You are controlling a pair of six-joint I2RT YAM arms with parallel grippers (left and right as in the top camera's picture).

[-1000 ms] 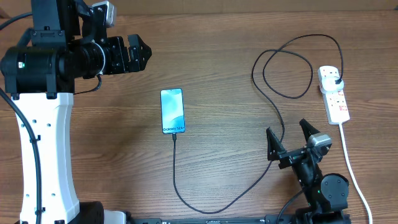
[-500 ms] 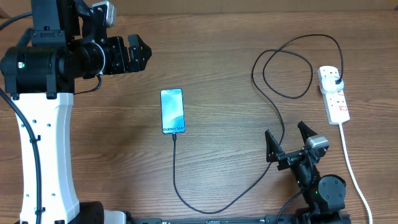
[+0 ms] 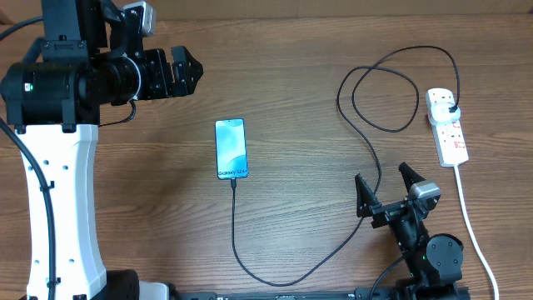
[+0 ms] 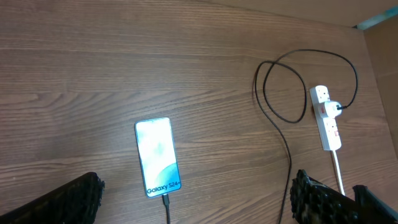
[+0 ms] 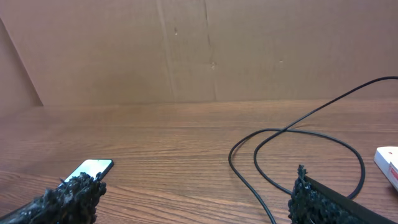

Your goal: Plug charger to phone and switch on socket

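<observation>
Nearest the robot's edge, right gripper [image 3: 382,173] hovers low over the desk [image 3: 300,100], jaws spread wide, nothing in them. The charger [image 3: 232,212] cable runs just beside it. Slack of the cable curves along the near edge, then runs up to the phone [image 3: 231,149], which lies flat mid-desk, screen lit cyan, dark text at its near end. The connector tip looks seated in the phone's near end, so the plug-in step reads as done. Further out on the left, left gripper [image 3: 193,72] hangs above the desk, fully open, empty, well apart from the phone. On the far right the cable makes a loose loop and ends at the white plug [image 3: 450,109], which sits in the socket [image 3: 450,137], a white strip with its white cord trailing back toward the robot. Switch position is too small to tell. If it is on, the task looks finished; if not, the switch press is left. Versus a second ago, the right gripper has barely moved; phone, cable, strip and left arm look unchanged.
</observation>
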